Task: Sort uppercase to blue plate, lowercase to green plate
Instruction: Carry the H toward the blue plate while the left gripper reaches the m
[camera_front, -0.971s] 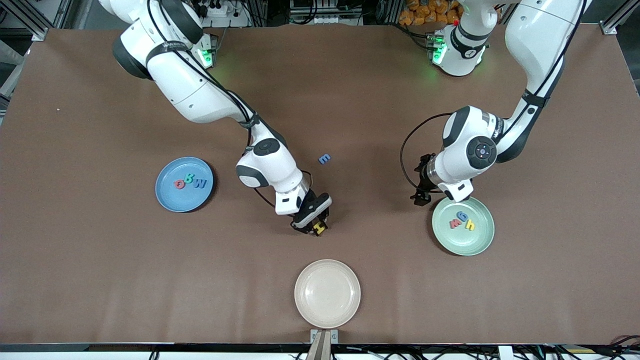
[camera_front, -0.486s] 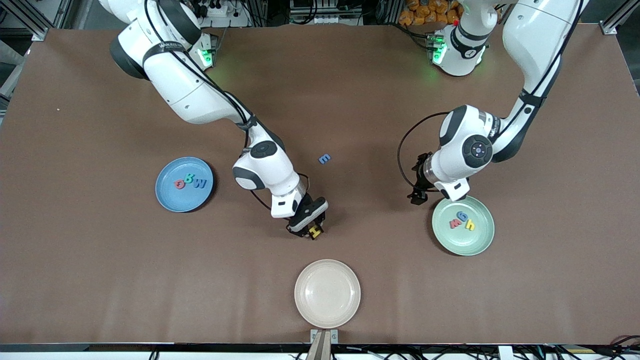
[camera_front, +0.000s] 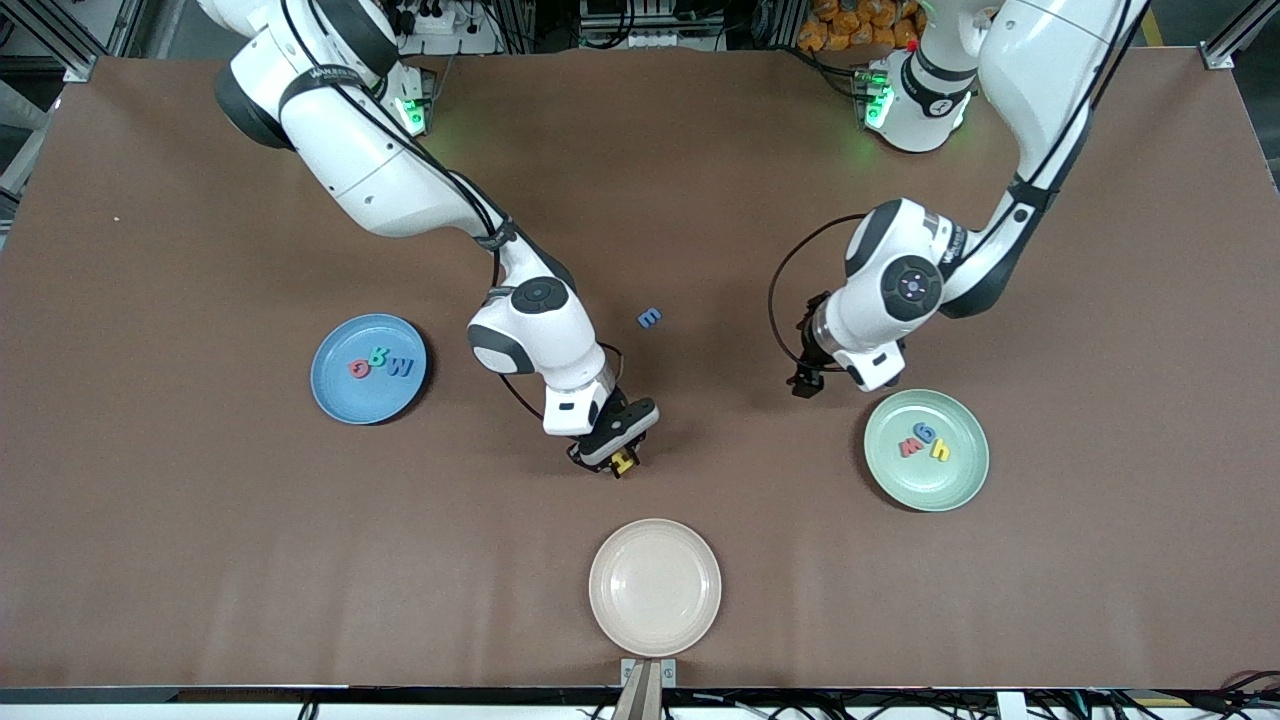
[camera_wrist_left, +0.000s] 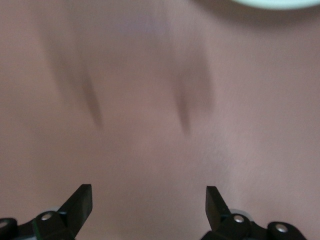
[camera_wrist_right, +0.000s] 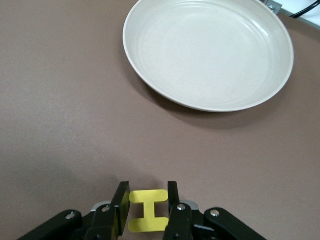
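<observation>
The right gripper (camera_wrist_right: 146, 212) is clamped on the yellow H (camera_wrist_right: 147, 217) by the ends of its legs, held over bare worktop (camera_front: 200, 560) near the cream plate (camera_front: 655, 587). The blue plate (camera_front: 335, 395) carries G, R, W; the green plate (camera_front: 950, 485) w, g, h. The left gripper (camera_wrist_left: 149, 207) hangs spread wide, empty, beside the green plate. A blue m (camera_front: 649, 318) lies mid-worktop.

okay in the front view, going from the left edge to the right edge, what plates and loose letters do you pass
blue plate → yellow H held in the right pincer → blue m-like letter → cream plate → green plate
</observation>
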